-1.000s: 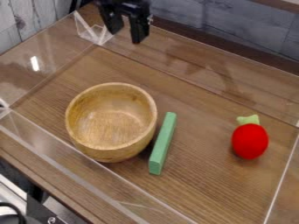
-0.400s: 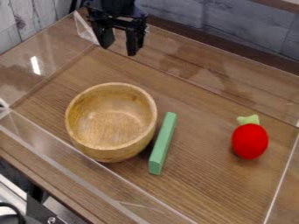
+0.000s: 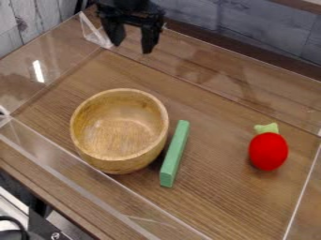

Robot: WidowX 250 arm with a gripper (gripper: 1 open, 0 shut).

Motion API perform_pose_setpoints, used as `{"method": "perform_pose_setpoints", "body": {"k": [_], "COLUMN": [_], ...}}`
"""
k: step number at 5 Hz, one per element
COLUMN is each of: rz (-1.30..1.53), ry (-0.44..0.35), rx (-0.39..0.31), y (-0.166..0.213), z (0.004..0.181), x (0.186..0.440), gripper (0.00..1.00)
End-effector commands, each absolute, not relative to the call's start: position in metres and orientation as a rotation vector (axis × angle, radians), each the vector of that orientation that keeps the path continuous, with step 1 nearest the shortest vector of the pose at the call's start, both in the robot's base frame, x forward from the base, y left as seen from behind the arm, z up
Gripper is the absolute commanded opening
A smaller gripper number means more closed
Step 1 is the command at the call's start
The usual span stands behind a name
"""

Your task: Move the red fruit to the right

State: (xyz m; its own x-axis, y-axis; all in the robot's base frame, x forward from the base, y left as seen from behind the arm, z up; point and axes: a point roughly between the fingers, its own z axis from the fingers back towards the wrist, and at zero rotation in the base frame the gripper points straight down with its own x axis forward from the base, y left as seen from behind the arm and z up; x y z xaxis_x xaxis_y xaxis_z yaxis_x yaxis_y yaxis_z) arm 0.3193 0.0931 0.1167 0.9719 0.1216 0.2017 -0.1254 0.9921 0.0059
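Note:
The red fruit (image 3: 267,149), small and round with a green leafy stem, lies on the wooden table at the right, close to the clear right wall. My black gripper (image 3: 133,37) hangs at the far back left, above the table, far from the fruit. Its two fingers point down with a gap between them and nothing in it, so it is open and empty.
A round wooden bowl (image 3: 119,128) stands at the left middle. A flat green rectangular block (image 3: 175,152) lies just right of the bowl. Clear plastic walls (image 3: 51,56) surround the wooden table.
The gripper has shifted slightly about the back left, first left and down, then back a little to the right. The fruit, bowl and block have not moved.

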Motion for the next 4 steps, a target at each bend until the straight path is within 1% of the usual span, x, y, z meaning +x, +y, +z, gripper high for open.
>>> {"method": "perform_pose_setpoints", "body": {"k": [1, 3, 4], "rz": [0.120, 0.086, 0.077], "ry": [-0.270, -0.266, -0.226], "rx": [0.053, 0.057, 0.050], "y": [0.094, 0.103, 0.096], "z": [0.138, 0.103, 0.095], "x": [0.325, 0.333, 0.324], "gripper": [1.00, 1.00, 1.00]}}
